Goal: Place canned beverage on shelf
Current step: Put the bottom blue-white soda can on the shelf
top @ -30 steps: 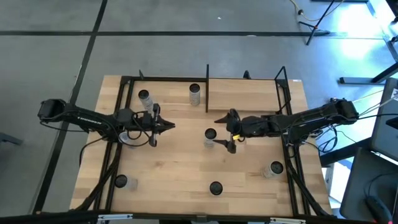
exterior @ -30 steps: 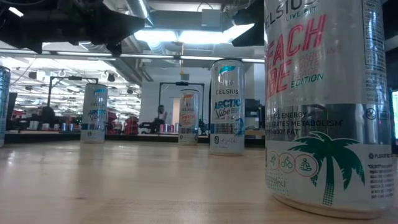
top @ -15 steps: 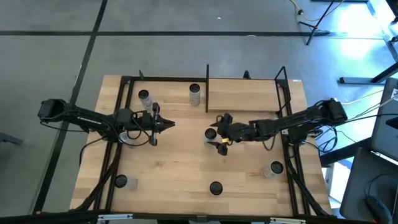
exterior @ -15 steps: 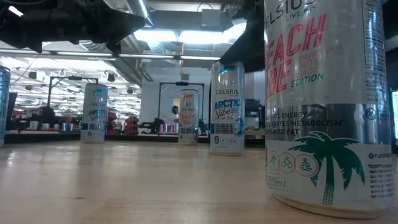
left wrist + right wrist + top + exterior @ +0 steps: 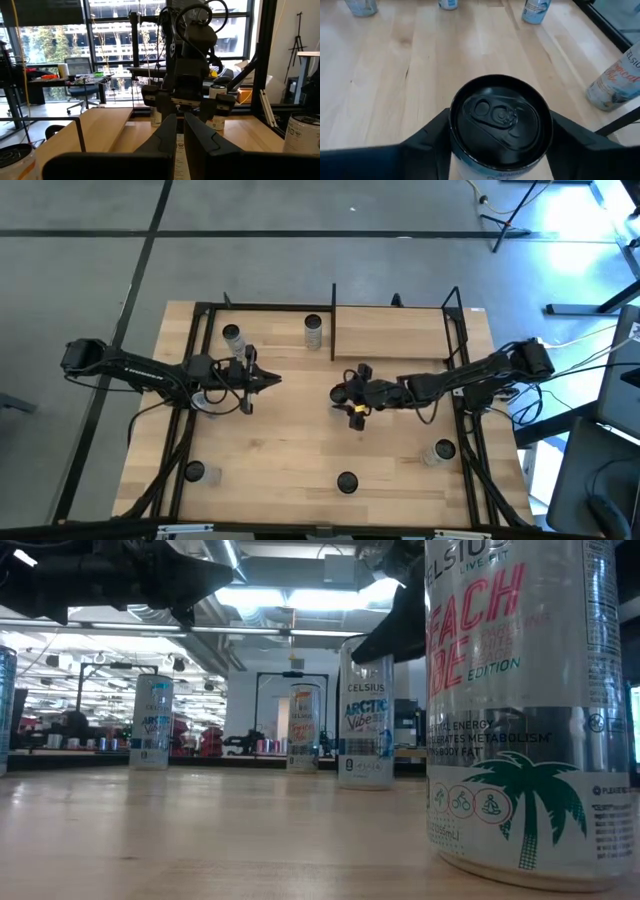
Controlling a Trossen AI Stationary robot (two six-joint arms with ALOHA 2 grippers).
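Your right gripper [image 5: 343, 394] sits at the centre of the table [image 5: 280, 440], reaching in from three o'clock. Its fingers [image 5: 427, 137] sit against both sides of a black-topped can [image 5: 500, 120], which stands upright on the wood; you have the can pinched between them. In the low view that same can [image 5: 366, 712] reads "Arctic Vibe", with the dark gripper over its top. The shelf [image 5: 395, 330], a narrow light-wood plank with black posts, lies at about one o'clock from the can, along the table's far edge. Your left gripper [image 5: 272, 381] waits at nine o'clock from the can, well apart, its fingers [image 5: 167, 135] pressed together on nothing. Other cans stand around the table, one [image 5: 313, 330] near twelve o'clock.
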